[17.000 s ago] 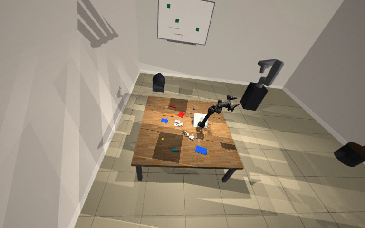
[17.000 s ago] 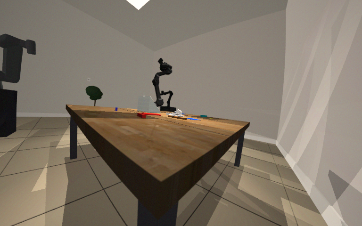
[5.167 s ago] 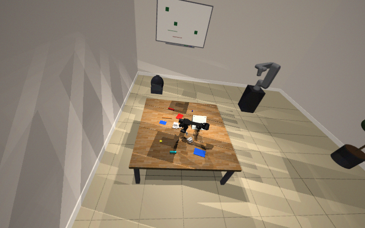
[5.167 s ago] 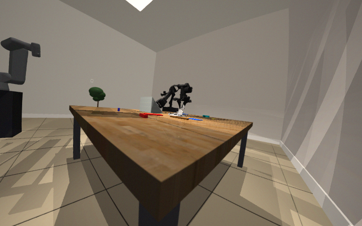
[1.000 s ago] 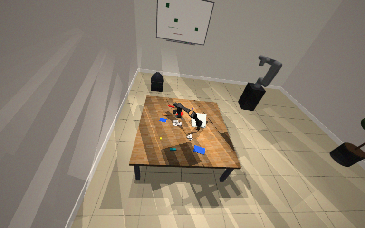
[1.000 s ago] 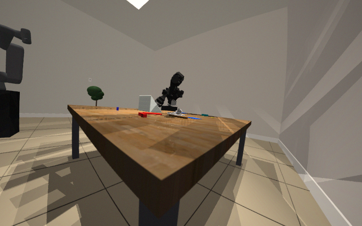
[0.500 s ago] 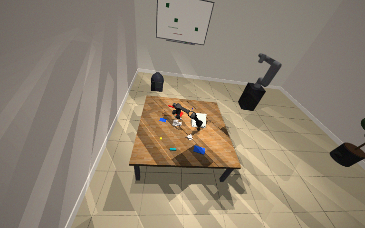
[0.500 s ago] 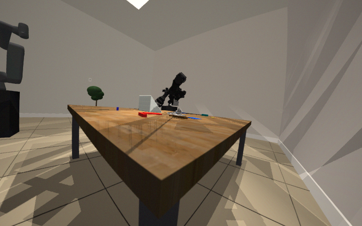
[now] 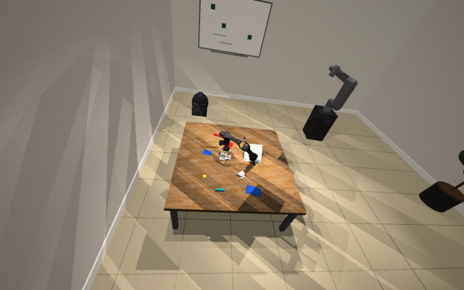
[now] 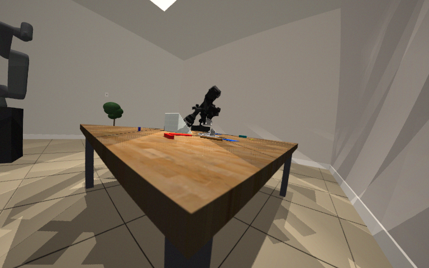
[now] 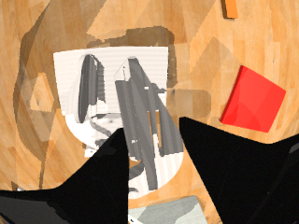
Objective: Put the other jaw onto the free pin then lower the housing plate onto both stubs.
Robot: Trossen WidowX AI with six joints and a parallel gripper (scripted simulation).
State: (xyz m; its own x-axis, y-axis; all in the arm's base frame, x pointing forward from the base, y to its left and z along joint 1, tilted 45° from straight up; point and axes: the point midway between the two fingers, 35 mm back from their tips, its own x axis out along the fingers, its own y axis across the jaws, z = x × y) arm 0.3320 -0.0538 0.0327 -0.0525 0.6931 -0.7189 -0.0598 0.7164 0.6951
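Observation:
My gripper (image 11: 152,129) is shut on a grey-white jaw (image 11: 140,112) (image 10: 208,121), which it holds above the white base plate (image 11: 156,58) (image 9: 220,159). The held jaw slants across the plate's right half in the wrist view and stands clear of it in the exterior view. The other jaw (image 11: 88,89) (image 10: 213,132) stands upright on the plate's left half in the wrist view. The free pin is not visible; the held jaw covers part of the plate. A small white part (image 9: 241,174), perhaps the housing plate, lies apart on the table.
A red block (image 11: 254,100) lies beside the base plate, with an orange bar (image 11: 229,8) (image 9: 212,147) farther off. A white board (image 9: 258,149) stands near the arm's base. Blue pads (image 9: 206,152) (image 9: 253,190), a teal bar (image 9: 219,190) and a yellow square (image 9: 204,175) also lie around.

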